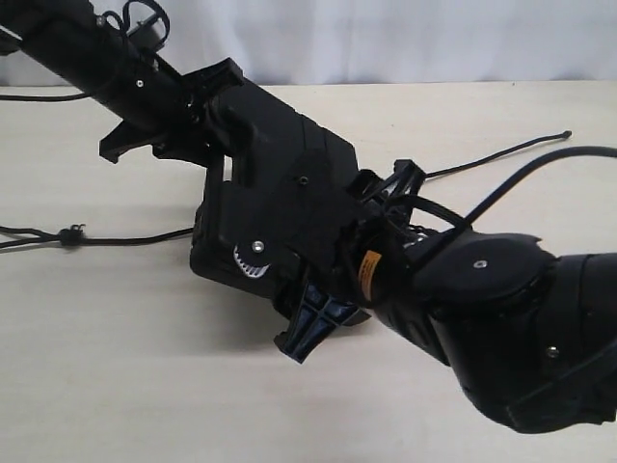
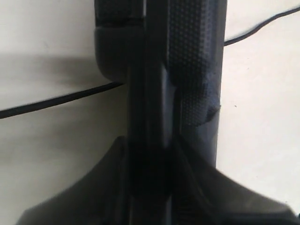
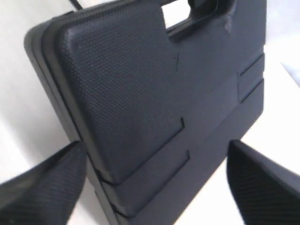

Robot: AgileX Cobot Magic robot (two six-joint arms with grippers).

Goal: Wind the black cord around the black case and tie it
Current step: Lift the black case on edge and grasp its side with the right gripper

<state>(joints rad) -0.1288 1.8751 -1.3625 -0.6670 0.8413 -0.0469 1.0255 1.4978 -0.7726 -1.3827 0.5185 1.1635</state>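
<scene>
Left claw [image 2: 150, 159]: clamped on the black case [image 1: 289, 178], with its two dark fingers [image 2: 225, 197] set against opposite faces of the case's edge, which stands straight up between them in the left wrist view. Opposite it, right claw [image 3: 155, 147]: spread wide and holding nothing, one textured finger at either side of the case's broad face, neither seen touching it. Case details: flat, rectangular and matte, with a pebbled surface, stepped moulded panels and a cut-out handle slot [image 3: 176, 14] at its upper end. Case location: middle of the table [image 1: 145, 376], between the two arms, stood on edge and tilted rather than lying flat. Whether its lower edge rests on the table cannot be told, as the arms cover most of it in the exterior view. Also logged: black cord [image 1: 125, 238], thin, lying on the table. One stretch reaches from the left edge of the scene to the left side of the case, with a small knot [image 1: 69, 233] near that edge. A second stretch extends from the right side of the case toward the far right and ends in a knotted tip [image 1: 567, 135]. Path of the cord at the case itself: hidden. Table: pale cream, plain. Left arm [image 1: 87, 58] enters from the far left, right arm [image 1: 521, 328] from the near right.
</scene>
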